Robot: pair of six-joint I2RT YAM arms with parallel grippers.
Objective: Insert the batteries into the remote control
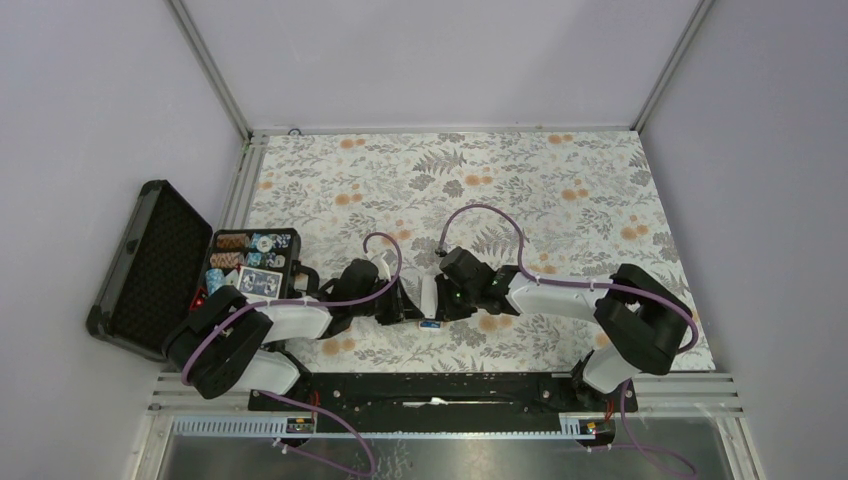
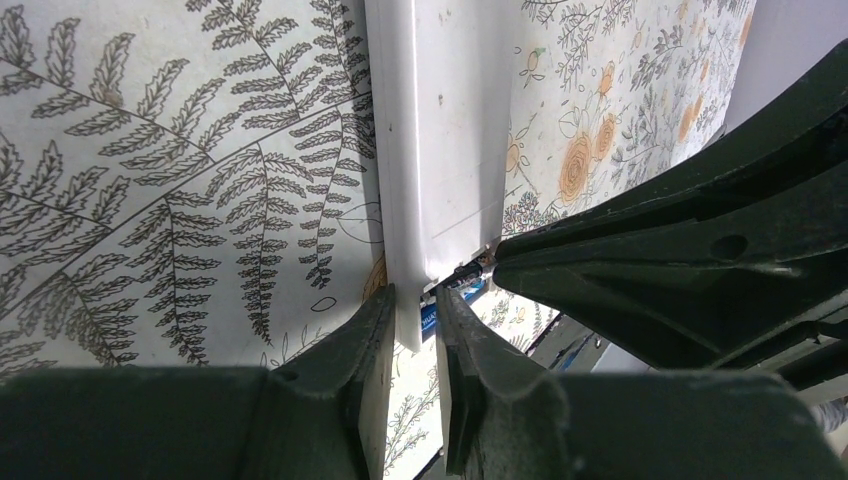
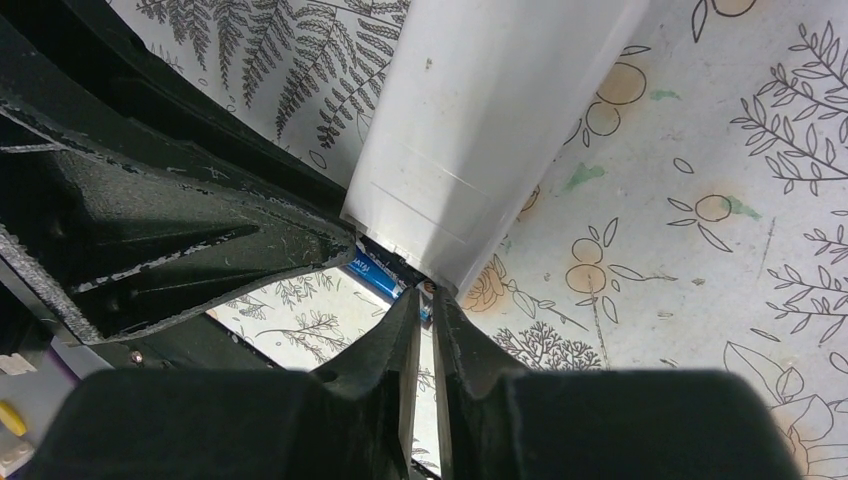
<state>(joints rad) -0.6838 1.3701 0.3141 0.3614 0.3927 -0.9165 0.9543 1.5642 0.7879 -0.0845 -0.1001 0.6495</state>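
Remote control (image 1: 428, 293) sits close to the table's near edge, about midway along it, with the two arms reaching in on it from either side. Nearer to us than the remote lies one blue battery (image 1: 432, 324), just beside its near end. The right wrist view shows the battery partly tucked under that end, which the overhead view does not.

The left gripper (image 2: 415, 298) is narrow and closed on the remote's near corner, with the white edge between its pads. The right gripper (image 3: 426, 296) is down to a thin slit at that same near end; whether it pinches anything we cannot tell. Both wrist views show the remote's plain white back with a faint seam across it — whether the bay holds a cell we cannot tell.

Left of the remote and well apart, a black case (image 1: 150, 265) stands open at the table's left edge, its lid leaning outward. Its tray holds rows of poker chips (image 1: 232, 242) and a playing card (image 1: 262, 283) — only the overhead view shows these. The left arm's upper link crowds the case's near corner.

Beyond the remote, the floral cloth (image 1: 560, 200) stretches open to the far edge, and to the remote's right as well.
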